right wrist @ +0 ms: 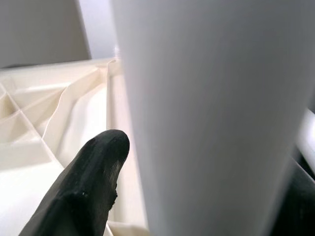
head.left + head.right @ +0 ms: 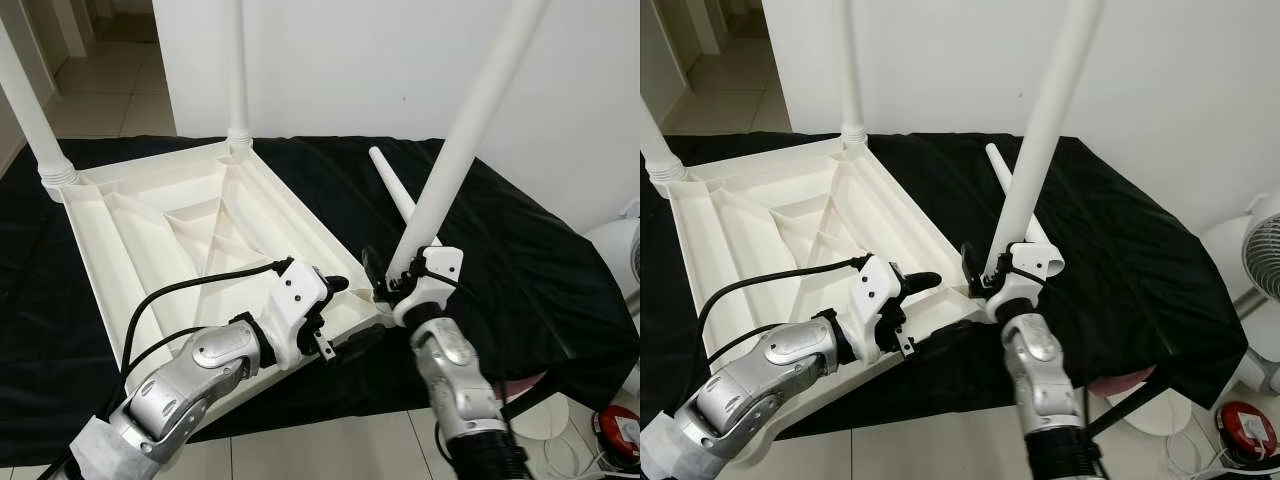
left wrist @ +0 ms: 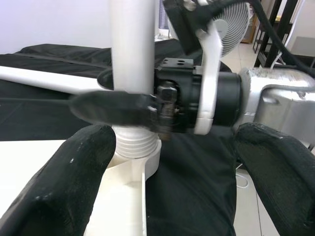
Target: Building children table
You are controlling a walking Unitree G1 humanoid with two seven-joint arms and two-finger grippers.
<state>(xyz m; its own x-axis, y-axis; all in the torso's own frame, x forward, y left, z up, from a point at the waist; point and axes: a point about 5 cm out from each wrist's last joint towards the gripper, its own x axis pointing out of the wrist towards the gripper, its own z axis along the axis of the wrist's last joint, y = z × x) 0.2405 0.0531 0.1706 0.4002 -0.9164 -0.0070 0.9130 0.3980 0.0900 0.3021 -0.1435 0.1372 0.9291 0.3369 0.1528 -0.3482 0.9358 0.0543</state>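
Both silver arms reach forward over the near corner of the upturned white table top (image 2: 190, 230), which lies on a black cloth (image 2: 500, 260). The right gripper (image 2: 395, 275) is open around a white table leg (image 2: 455, 150) near its lower end, the leg leaning slightly and its threaded base sitting at the corner socket. The left gripper (image 2: 335, 320) rests just beside that corner, its black fingers (image 3: 64, 191) spread apart. Two other legs (image 2: 237, 70) stand in the far corners; a loose leg (image 2: 392, 185) lies on the cloth. No writing is legible.
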